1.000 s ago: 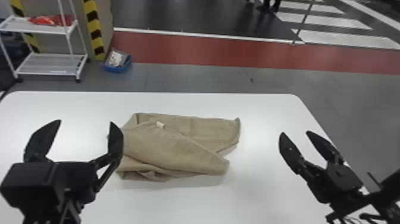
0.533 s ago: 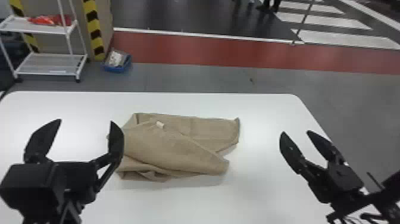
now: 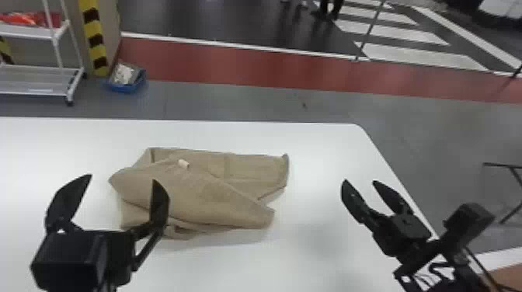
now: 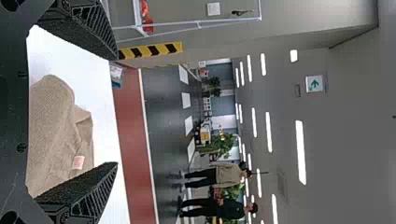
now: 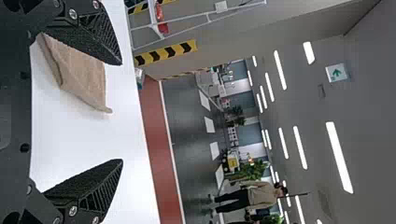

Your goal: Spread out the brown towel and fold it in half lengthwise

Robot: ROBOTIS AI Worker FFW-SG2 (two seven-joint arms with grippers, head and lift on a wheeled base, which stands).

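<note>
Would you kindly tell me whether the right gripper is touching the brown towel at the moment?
Apart. The head view shows it: a strip of the white table separates the brown towel from the open right gripper.

Bright — ceiling strips (image 4: pixel 300 151) lit | tabletop (image 3: pixel 318 147) glare, pale | soft shadow — beside brown towel (image 3: pixel 209 198)

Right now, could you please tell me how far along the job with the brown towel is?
Neither step looks done: the brown cloth towel lies rumpled on the white table, one layer skewed across another. Nothing is in hand; the black left gripper and black right gripper both have empty, open fingers. Spreading the towel flat, then folding it in half lengthwise, both appear to be left.
</note>
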